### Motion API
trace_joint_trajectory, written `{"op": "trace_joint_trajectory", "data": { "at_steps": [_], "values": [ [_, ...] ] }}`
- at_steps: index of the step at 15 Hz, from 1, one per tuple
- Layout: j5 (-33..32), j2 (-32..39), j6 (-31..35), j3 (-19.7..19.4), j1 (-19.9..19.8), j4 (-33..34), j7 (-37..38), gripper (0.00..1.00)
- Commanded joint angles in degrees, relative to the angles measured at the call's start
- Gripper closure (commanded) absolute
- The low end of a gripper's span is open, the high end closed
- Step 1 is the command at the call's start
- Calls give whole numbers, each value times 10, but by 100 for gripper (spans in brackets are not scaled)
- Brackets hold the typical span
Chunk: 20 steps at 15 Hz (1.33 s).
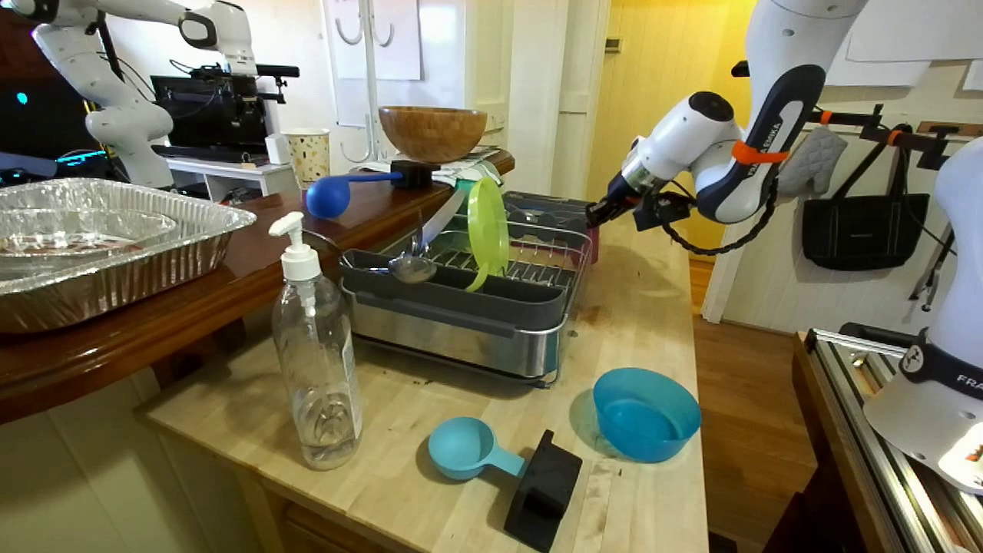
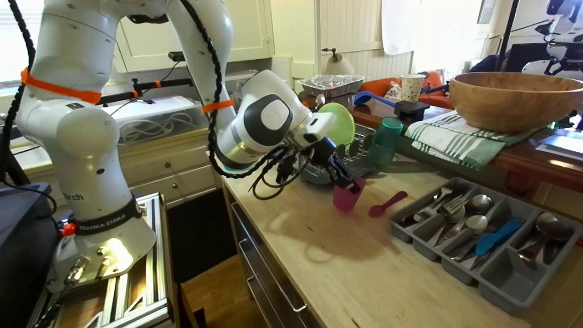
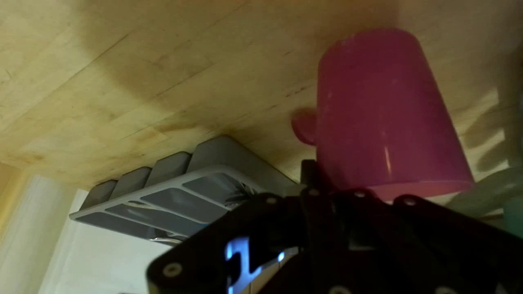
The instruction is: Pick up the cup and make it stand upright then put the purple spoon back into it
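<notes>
Pink plastic in the bite: it's the cup (image 2: 347, 199), and the jaws of the gripper (image 2: 351, 186) look clenched on its wall, near the rim! It leans, base lower than the jaws, and whether it touches the counter (image 2: 355, 273) I cannot tell. So, what could spoil this? Releasing at that tilt, for one: the cup may topple. That hold sits at the edge, too, so pressing the base down crooked could swivel the cup in the jaws, and a soft squeeze could let the smooth wall slide out. Careful with the purple spoon (image 2: 387, 203), lying flat just beyond the cup from the jaws; the wrist view shows only its round end peeking past the cup, so a half-blind sideways swing might knock it away!

Over to the containers. At the jaws, the cup's inside is hidden, contents unknown. Farther from the jaws, past the purple spoon, the cutlery tray (image 2: 512, 275) carries forks (image 2: 454, 206), spoons (image 2: 477, 223) and a blue utensil (image 2: 498, 236) in its compartments. On the opposite side of the jaws from that tray, the dish rack (image 1: 461, 346) holds a green plate (image 1: 486, 230) on edge, with a teal tumbler (image 2: 386, 141) nearby, looking upturned; well apart from the jaws, the soap bottle (image 1: 313, 361) has clear liquid (image 1: 329, 434) low inside
</notes>
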State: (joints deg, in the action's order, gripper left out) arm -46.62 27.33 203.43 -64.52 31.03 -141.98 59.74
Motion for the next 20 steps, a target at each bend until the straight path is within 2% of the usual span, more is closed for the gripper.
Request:
{"op": "trace_joint_trajectory", "data": {
  "at_steps": [1,6,7,8,9,11,15,19,20],
  "values": [
    [69,66,76,-35,49,-37,-9,98],
    [133,104,141,-37,65,-69,-22,98],
    [216,51,120,24,25,-86,-130,98],
    [247,50,123,34,22,-91,-153,98],
    [291,43,125,55,13,-95,-195,68],
    [373,27,133,109,-17,-103,-273,62],
    [517,-11,146,250,-111,-109,-419,32],
    [566,-50,169,382,-227,-104,-458,2],
    [570,-54,175,412,-255,-101,-457,0]
  ]
}}
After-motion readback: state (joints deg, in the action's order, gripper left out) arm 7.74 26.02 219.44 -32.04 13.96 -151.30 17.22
